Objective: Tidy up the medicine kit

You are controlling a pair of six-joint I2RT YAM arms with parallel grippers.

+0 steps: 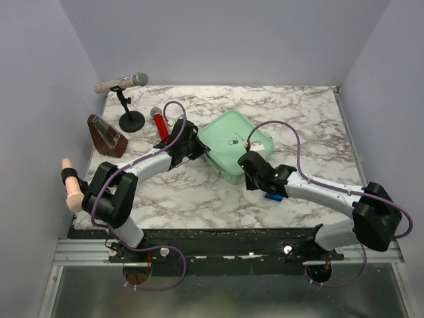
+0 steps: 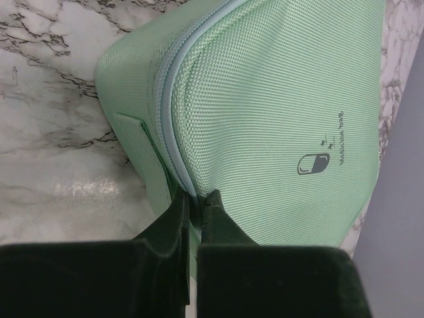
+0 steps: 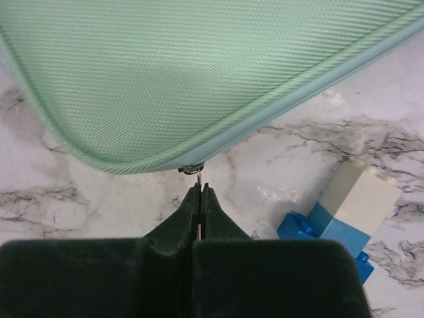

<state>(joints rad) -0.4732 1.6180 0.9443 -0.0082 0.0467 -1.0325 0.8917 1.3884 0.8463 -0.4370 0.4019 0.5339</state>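
Observation:
The mint-green medicine kit (image 1: 233, 146) lies closed in the middle of the marble table, its dark pill logo (image 2: 313, 163) on the lid. My left gripper (image 2: 196, 196) is shut on the kit's edge at the zipper seam on its left side. My right gripper (image 3: 200, 189) is shut on the kit's zipper pull (image 3: 195, 171) at the near edge of the case; a pink tab shows between the fingers. In the top view the left gripper (image 1: 197, 147) and right gripper (image 1: 246, 162) sit on either side of the kit.
Blue and white toy bricks lie just right of my right gripper, also seen under the right arm (image 1: 273, 196). A red-handled microphone (image 1: 159, 122), a microphone stand (image 1: 127, 99) and a brown wedge holder (image 1: 106, 136) sit at the back left.

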